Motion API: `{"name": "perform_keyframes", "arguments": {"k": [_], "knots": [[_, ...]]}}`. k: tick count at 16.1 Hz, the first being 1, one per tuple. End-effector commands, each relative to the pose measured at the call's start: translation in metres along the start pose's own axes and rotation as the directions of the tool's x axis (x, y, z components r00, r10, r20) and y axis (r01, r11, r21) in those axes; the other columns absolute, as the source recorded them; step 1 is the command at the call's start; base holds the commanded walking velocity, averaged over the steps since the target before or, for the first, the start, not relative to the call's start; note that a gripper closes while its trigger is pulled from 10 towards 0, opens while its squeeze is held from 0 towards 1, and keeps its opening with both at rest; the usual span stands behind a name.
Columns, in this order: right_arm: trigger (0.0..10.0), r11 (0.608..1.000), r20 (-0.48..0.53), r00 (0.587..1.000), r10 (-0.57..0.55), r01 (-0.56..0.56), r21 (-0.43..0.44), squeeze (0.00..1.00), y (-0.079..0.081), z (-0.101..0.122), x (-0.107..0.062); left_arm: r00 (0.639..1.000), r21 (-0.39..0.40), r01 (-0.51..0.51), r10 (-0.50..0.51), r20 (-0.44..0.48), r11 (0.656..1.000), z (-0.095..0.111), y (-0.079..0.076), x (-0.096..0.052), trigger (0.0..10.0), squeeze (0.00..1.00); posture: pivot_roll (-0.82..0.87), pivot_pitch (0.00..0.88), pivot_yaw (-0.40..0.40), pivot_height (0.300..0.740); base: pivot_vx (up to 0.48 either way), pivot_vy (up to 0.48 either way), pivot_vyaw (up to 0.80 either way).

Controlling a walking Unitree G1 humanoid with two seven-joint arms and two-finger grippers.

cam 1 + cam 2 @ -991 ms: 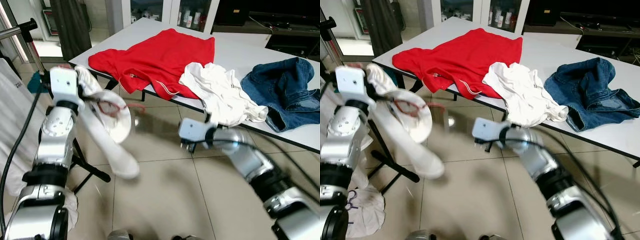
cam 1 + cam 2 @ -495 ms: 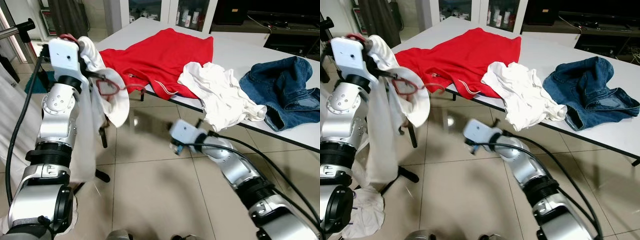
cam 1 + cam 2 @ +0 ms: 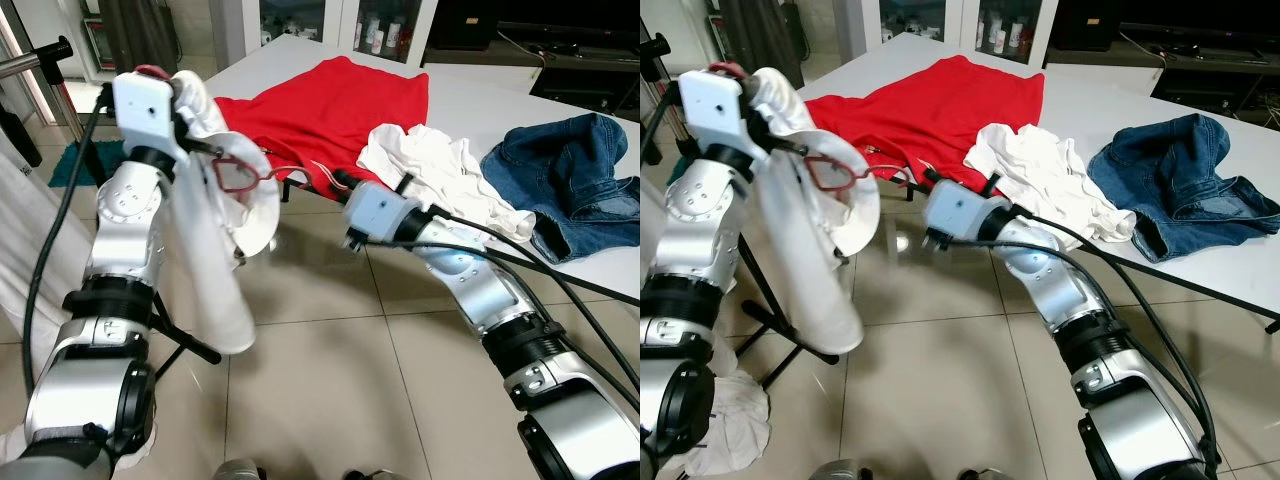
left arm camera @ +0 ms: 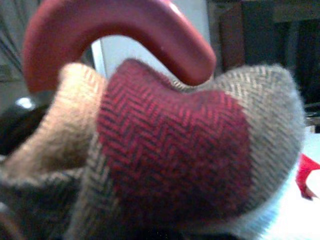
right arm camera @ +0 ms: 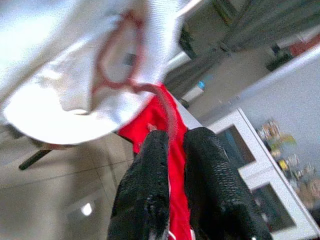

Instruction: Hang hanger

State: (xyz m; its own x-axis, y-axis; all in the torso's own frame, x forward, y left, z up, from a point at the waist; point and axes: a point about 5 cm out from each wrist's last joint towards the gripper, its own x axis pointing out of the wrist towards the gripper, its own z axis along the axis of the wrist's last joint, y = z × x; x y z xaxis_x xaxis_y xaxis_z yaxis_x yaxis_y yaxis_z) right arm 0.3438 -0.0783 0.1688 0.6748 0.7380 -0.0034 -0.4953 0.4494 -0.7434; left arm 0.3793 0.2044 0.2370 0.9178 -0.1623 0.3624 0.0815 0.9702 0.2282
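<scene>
Left gripper [image 3: 150,75] is holding the red hanger [image 3: 235,172] up by its shoulder end, white garment [image 3: 205,270] draped on it, beside the table's [image 3: 470,95] left corner. Right gripper [image 5: 172,147] is empty, close to the hanger's hook. Red shirt [image 3: 330,110] is lying at the table's left edge.

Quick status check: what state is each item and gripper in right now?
Red hanger: inside white garment, held at one end.
White garment: draped, hanging.
Left gripper: holding hanger shoulder end.
Right gripper: empty, close to hanger hook.
Red shirt: spread on table.
Jeans: crumpled on table.
</scene>
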Motion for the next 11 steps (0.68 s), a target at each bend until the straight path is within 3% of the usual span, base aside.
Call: {"name": "perform_keyframes", "arguments": {"k": [1,2,3,8,11], "knots": [[10.0,0.999,0.01,1.0,0.027,-0.027,-0.046,1.0,-0.003,0.003,0.003,0.998,0.018,0.025,-0.026,0.053,1.0,0.013,-0.003,0.008,10.0,0.0,0.07,0.0,-0.05,0.74,0.0,0.0,0.0],[10.0,0.997,0.015,0.999,0.045,-0.044,-0.071,0.78,-0.002,0.005,0.007,0.997,0.027,0.04,-0.041,0.058,0.999,0.014,-0.006,0.009,10.0,0.0,0.08,0.0,-0.054,0.74,0.0,0.0,0.0],[10.0,0.995,0.009,0.999,0.051,-0.05,-0.089,0.03,-0.003,0.005,0.008,0.996,0.031,0.052,-0.054,0.064,0.998,0.015,-0.009,0.01,10.0,0.0,0.08,0.0,-0.055,0.74,0.0,0.0,0.0],[10.0,0.993,-0.036,0.999,-0.008,0.003,-0.121,0.0,-0.015,0.0,0.013,0.993,0.046,0.089,-0.092,0.069,0.995,0.013,-0.017,0.007,10.0,0.0,0.08,0.0,-0.055,0.74,0.0,0.0,0.0],[10.0,0.996,-0.072,0.997,0.018,-0.024,-0.086,0.0,-0.01,-0.008,0.014,0.991,0.036,0.109,-0.111,0.075,0.993,0.011,-0.025,0.004,10.0,0.0,0.09,0.0,-0.055,0.74,0.0,0.0,0.0]]}}
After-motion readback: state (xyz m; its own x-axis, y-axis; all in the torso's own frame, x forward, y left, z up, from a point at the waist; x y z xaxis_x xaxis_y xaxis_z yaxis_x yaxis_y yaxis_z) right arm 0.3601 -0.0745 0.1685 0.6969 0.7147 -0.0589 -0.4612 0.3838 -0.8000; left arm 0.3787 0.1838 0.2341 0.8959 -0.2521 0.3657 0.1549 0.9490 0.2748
